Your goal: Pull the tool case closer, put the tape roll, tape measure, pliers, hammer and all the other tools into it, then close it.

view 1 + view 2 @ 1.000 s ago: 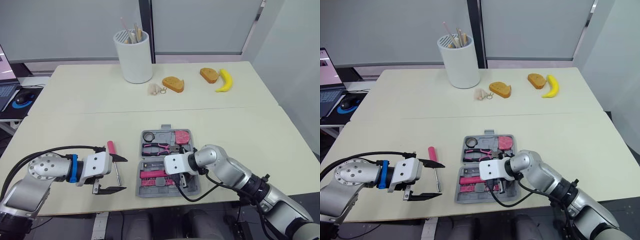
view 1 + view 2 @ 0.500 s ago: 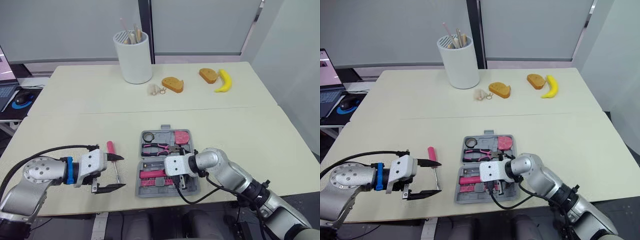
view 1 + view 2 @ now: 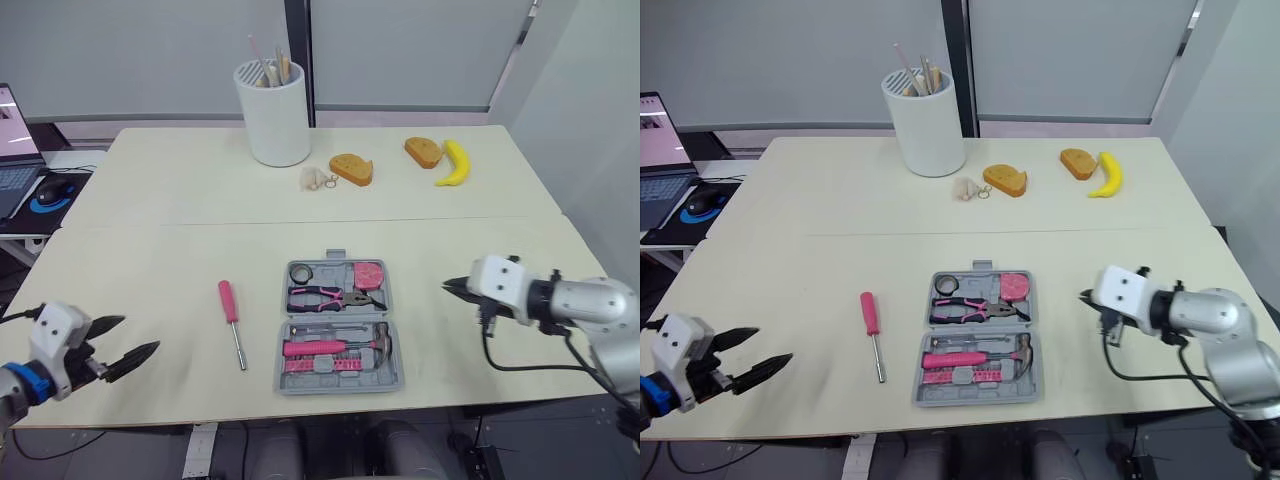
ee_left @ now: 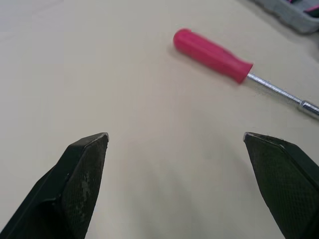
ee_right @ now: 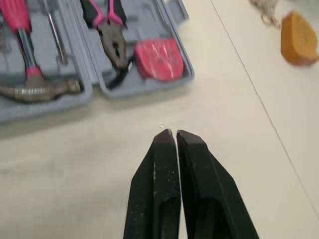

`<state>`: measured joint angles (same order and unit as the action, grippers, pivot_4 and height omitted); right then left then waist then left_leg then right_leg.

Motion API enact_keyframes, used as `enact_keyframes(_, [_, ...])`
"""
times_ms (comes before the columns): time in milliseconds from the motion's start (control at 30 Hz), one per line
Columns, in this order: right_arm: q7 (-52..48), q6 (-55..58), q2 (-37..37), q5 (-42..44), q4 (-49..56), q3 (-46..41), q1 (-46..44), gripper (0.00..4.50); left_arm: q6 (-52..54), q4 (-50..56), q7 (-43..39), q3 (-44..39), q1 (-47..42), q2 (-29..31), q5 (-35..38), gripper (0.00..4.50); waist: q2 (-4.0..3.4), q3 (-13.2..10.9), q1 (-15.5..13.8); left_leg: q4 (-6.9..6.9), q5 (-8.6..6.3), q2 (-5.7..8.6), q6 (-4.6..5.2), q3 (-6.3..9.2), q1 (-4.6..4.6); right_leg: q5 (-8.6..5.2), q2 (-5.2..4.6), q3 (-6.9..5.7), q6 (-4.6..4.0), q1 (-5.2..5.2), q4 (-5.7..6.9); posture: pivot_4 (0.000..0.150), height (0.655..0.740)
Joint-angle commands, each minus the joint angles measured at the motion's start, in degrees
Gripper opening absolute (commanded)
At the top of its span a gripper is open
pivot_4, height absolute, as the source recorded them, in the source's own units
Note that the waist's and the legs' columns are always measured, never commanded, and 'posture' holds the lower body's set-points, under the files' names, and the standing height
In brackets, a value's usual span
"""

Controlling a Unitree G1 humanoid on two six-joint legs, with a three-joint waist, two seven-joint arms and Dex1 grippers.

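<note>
Case (image 3: 335, 318) lies open and flat near the front edge of the table (image 3: 500, 250), about mid-width. Far half holds tape roll (image 3: 299, 272), pliers (image 3: 325, 296) and tape measure (image 3: 367, 273); near half holds hammer (image 3: 340, 347). Screwdriver (image 3: 231, 318) lies on the table just left of the case, pink handle toward the back, tip toward the front: the one tool outstanding, as far as I can judge. Left gripper (image 3: 138, 335) is spread wide and empty near the front-left corner, well apart from the screwdriver. Right gripper (image 3: 447, 287) is pinched closed on nothing, over the table to the right of the case. Main risk: closing now leaves the screwdriver out and fails the task. Second: the handle is round and the shaft thin, so an off-centre pinch is likely to roll it away or let it swivel in the fingers; take it across the handle. Third: I cannot tell which slot is free, and a tool laid proud of its recess probably stops the lid from latching. Fourth: the far half carries three tools, and if they sit loose, folding it over may tip them out. Fifth: the case sits close to the front edge, so any shove toward the robot during insertion or closing could slide it off; steady it with the right gripper.
</note>
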<state>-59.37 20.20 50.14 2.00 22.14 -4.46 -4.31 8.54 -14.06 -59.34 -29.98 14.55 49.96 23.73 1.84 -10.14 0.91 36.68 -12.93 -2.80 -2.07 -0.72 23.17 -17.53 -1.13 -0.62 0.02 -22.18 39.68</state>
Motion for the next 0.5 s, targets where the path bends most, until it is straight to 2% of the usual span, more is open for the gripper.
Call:
enact_keyframes(33, [-2.09,-0.53,1.78,4.38,1.13,-6.65,5.88,1.26,2.29,-0.76,1.63,-5.34,2.89,-1.42,2.3,4.5,0.0,0.0,0.11,-0.02,0.0,0.0,0.0,-0.03,-0.04,-0.01,0.0,0.02,0.01,0.03,0.0,0.15,0.74])
enact_keyframes(167, [-2.47,-1.72,2.51,5.82,2.2,-9.3,11.83,2.19,3.35,0.98,2.84,-7.48,6.64,-3.78,3.11,4.5,0.02,0.02,0.67,-0.04,0.0,0.01,0.0,-0.17,-0.17,-0.07,-0.07,0.14,0.1,0.13,-0.03,0.15,0.74])
enact_keyframes(333, [-2.36,-3.89,2.96,6.15,1.29,-9.67,14.81,3.42,3.8,2.22,3.63,-8.55,8.87,-5.11,3.42,4.5,0.16,0.11,0.54,-0.04,0.0,0.0,0.0,-0.08,-0.19,-0.18,-0.06,0.07,0.24,0.16,-0.04,0.15,0.74])
enact_keyframes(433, [-2.43,-5.29,3.22,6.46,0.24,-9.36,14.93,4.38,3.92,3.09,4.12,-8.44,9.47,-5.53,3.71,4.5,0.16,0.11,0.5,-0.04,0.0,0.02,-0.01,-0.12,-0.19,-0.19,-0.08,0.1,0.24,0.18,-0.09,0.15,0.74])
enact_keyframes(500, [-2.55,-6.18,3.4,6.78,-0.44,-8.99,14.28,4.47,4.8,4.79,4.8,-8.16,9.7,-6.24,4.22,4.5,0.18,0.12,0.45,-0.04,0.0,0.02,-0.01,-0.13,-0.19,-0.18,-0.09,0.11,0.24,0.19,-0.16,0.15,0.74])
